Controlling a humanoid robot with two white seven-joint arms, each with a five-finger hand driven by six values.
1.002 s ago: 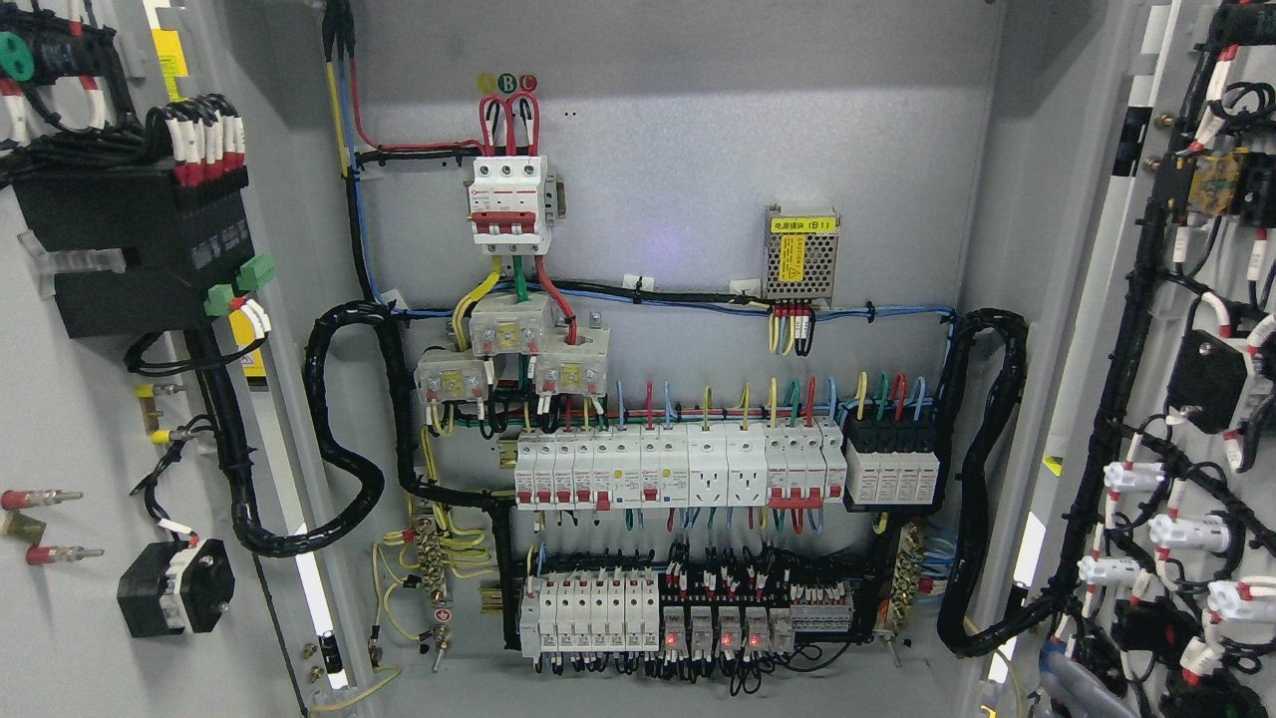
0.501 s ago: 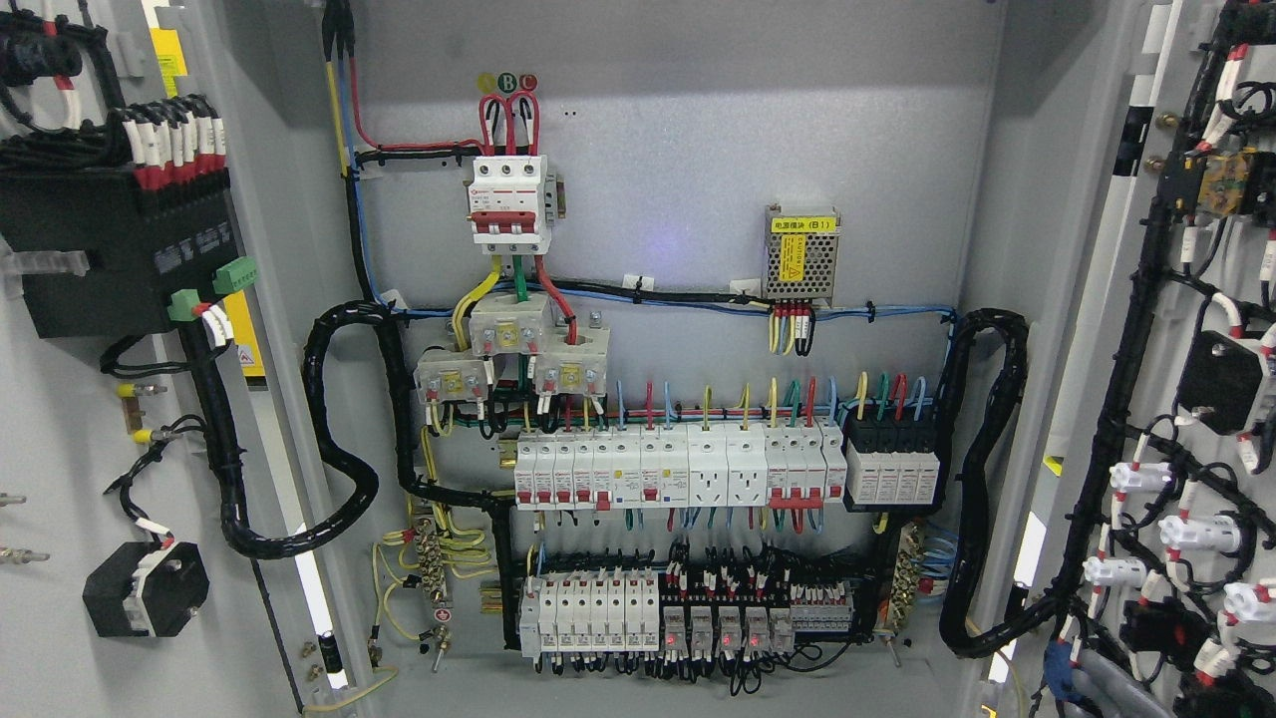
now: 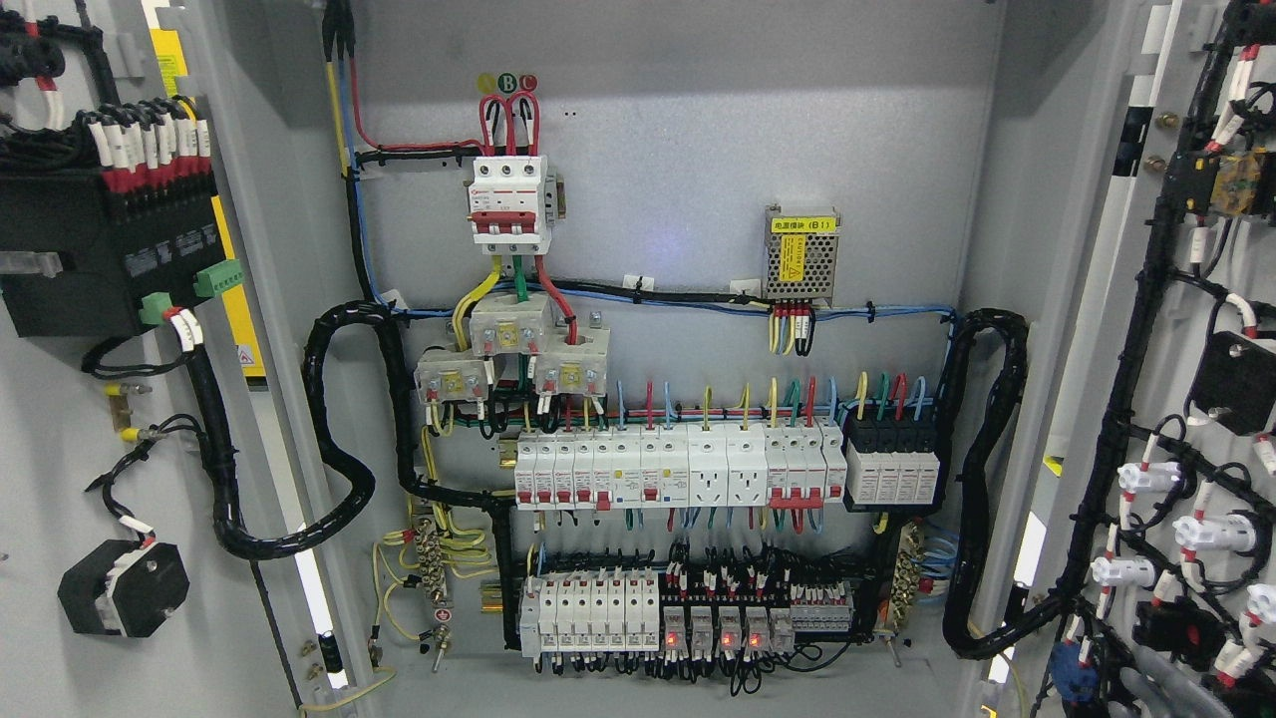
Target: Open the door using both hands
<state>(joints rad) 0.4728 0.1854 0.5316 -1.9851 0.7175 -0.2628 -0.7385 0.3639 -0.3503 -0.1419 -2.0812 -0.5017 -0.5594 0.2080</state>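
Breaker rows (image 3: 678,474) beneath mesh-cased power supply (image 3: 800,254)

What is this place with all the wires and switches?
Most likely the inside of an electrical cabinet, with both doors swung open. You can see rows of white breakers, a black cable bundle looping along the left side, and little red lights glowing near the bottom.

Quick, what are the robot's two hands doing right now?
Left hand: out of the picture, so it cannot be told.
Right hand: partly in view at the bottom right, by the right door.
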